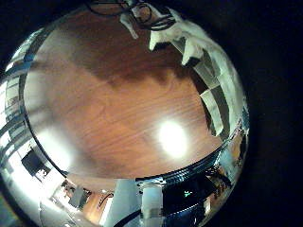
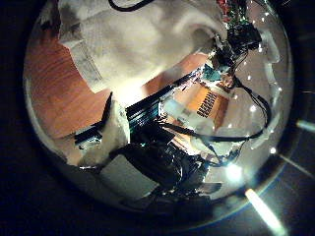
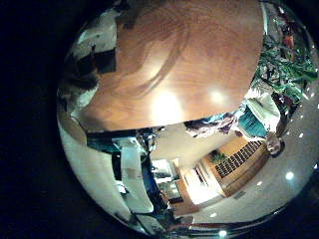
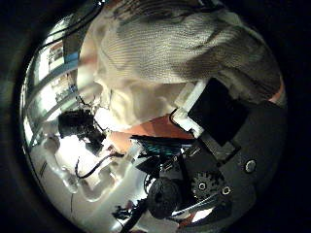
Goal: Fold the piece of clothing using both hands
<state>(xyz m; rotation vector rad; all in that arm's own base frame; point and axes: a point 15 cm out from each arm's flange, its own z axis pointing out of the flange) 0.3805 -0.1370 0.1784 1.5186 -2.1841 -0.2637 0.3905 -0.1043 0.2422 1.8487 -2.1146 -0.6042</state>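
Note:
The piece of clothing point(image 2: 138, 39) is a ribbed knit cloth that fills much of the left thumb side palm view, close to the left hand point(image 2: 148, 162), lying over the wooden table point(image 2: 59, 84). It also fills much of the right thumb side palm view as the garment point(image 4: 185, 49), right against the right hand point(image 4: 219, 136). I cannot see whether either hand grips the cloth. The other hand point(image 2: 231, 44) shows beyond the cloth's edge.
Bare wooden table point(image 1: 114, 95) fills the left little finger side palm view, and the table point(image 3: 169, 60) also fills the right little finger side one. The other arm point(image 4: 73, 146) shows beside the garment. Room furniture lies beyond the table's edge.

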